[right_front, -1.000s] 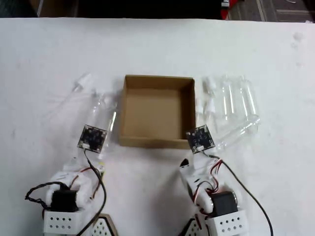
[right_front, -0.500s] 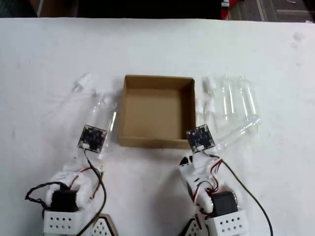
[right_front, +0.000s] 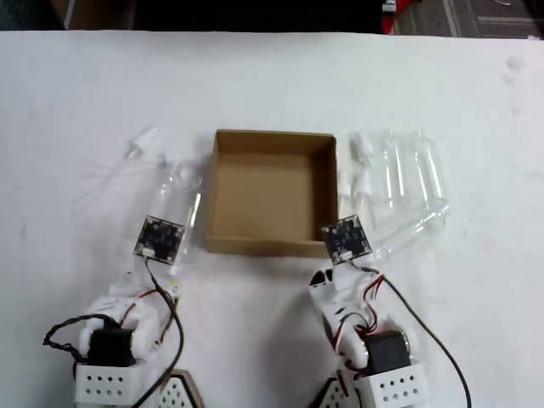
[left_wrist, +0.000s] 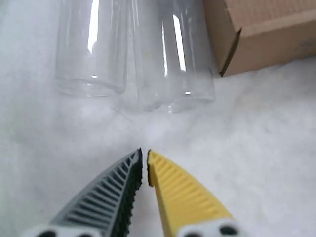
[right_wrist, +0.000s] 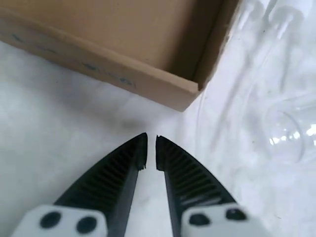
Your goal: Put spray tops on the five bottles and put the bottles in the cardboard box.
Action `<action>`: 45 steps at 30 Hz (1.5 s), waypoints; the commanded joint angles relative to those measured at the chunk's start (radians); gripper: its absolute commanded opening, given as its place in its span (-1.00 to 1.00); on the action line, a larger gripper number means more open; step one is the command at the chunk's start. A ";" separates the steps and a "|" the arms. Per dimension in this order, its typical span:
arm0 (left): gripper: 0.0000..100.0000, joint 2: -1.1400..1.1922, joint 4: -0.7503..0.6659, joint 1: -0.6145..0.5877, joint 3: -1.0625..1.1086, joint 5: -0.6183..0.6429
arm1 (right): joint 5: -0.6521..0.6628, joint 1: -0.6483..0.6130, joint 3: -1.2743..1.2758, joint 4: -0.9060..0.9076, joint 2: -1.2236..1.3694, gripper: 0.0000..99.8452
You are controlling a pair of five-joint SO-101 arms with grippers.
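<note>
Left gripper (left_wrist: 143, 157) pinched together, empty, near 2 bottles (left_wrist: 175, 59); right gripper (right_wrist: 151, 147) likewise together, box (right_wrist: 148, 84) corner just ahead.

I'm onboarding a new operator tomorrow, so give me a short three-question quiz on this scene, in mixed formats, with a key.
1. True or false: the cardboard box already holds a bottle.
2. Multiple choice: the left gripper is A) shut on a bottle, B) shut with nothing in it, C) wide open.
3. Fill in: in the left wrist view, ___ clear bottles lie side by side on the table ahead of that gripper, next to the box's corner.

Key: 1 false; 2 B; 3 two.
</note>
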 commanded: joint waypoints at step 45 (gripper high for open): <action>-0.95 -0.010 -0.026 -0.007 -0.002 -0.014 | 0.006 -0.008 0.008 -0.007 -0.001 -0.95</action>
